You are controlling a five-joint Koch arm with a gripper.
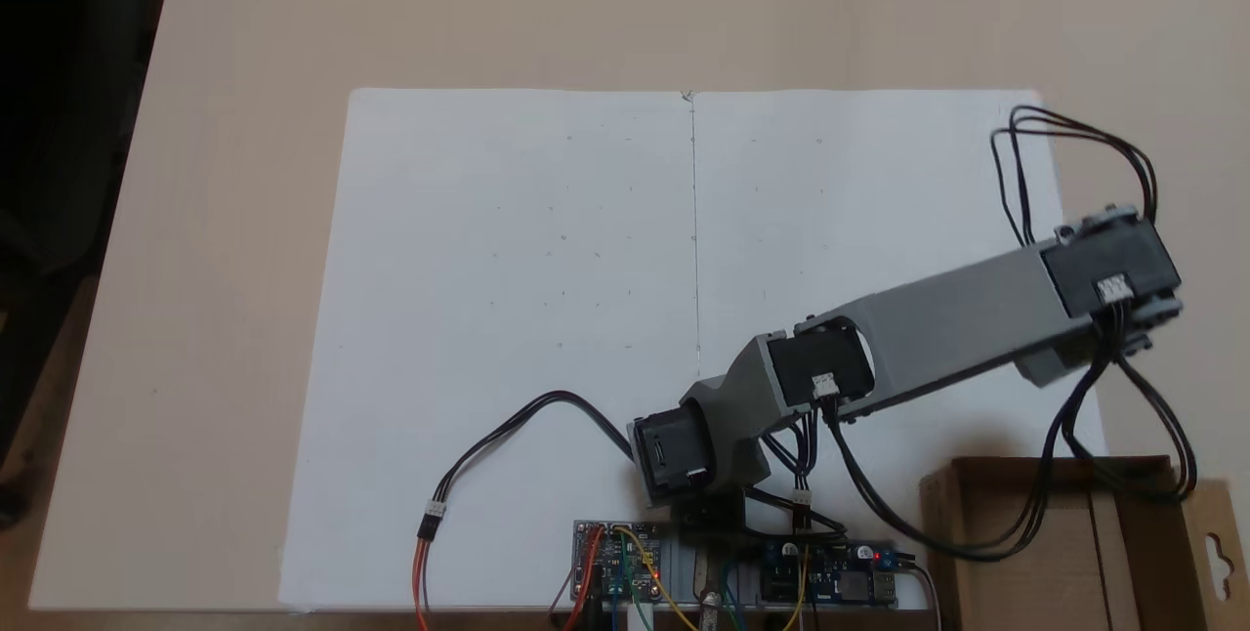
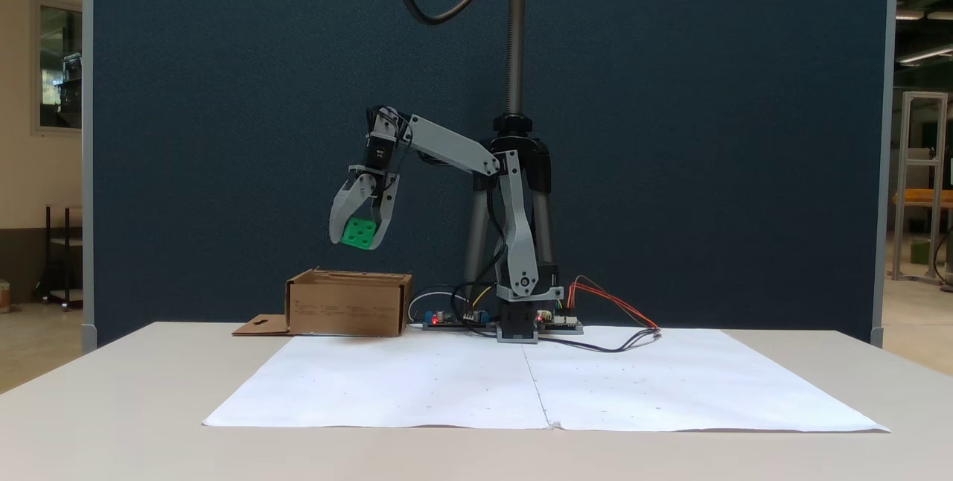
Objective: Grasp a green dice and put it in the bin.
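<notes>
carrying the dice toward the bin

holding the green dice (image 2: 360, 233) between the jaws of the gripper (image 2: 359, 235), closed on it from both sides, tips pointing down. hanging higher than the bin (image 2: 348, 304) in the side-on fixed view, but not yet over its open top, with clear air between dice and cardboard. transport step, by the look of it: pick done, drop not yet made. next move likely calls for getting into position over the opening, perhaps lowering a little, then opening the jaws to release. seen from above, arm (image 1: 937, 323) reaching toward the bin (image 1: 986, 553) at the worktop (image 1: 234, 221) edge, beside the white paper sheet (image 1: 508, 318).
</notes>
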